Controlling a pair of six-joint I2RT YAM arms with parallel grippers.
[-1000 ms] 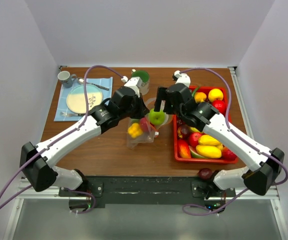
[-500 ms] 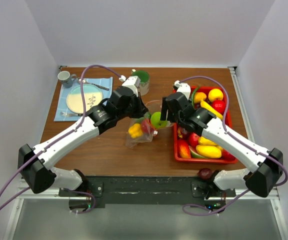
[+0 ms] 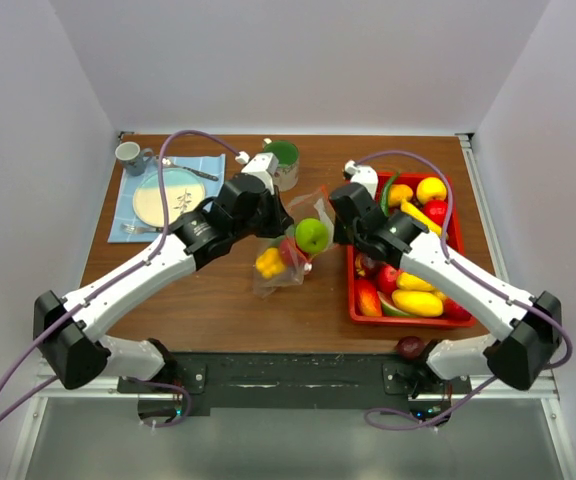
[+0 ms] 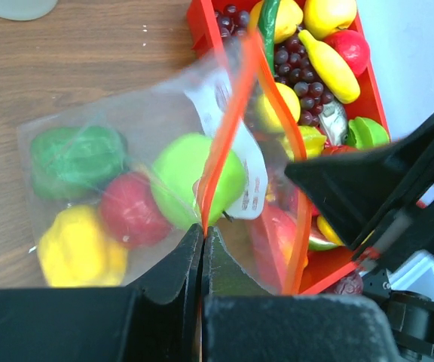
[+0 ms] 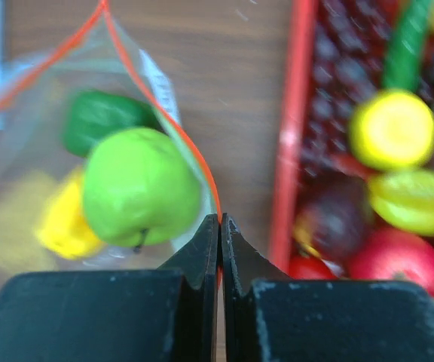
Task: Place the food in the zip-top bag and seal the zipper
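A robot lab cell staged as a dining spot: plain white panels [image 3: 298, 60] box in a wooden table [image 3: 218, 300], a red tray [image 3: 352, 300] of toy food [image 3: 418, 302] sits just right of the right gripper [image 5: 220, 219], and a plate [image 3: 163, 197] lies beyond the left gripper [image 4: 203, 230] to its left.

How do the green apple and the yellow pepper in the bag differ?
The green apple is round and smooth; the yellow pepper is lobed. The apple sits right at the mouth, by the zipper; the pepper lies deep, toward the closed end. Both are glossy and inside the clear zip-top bag.
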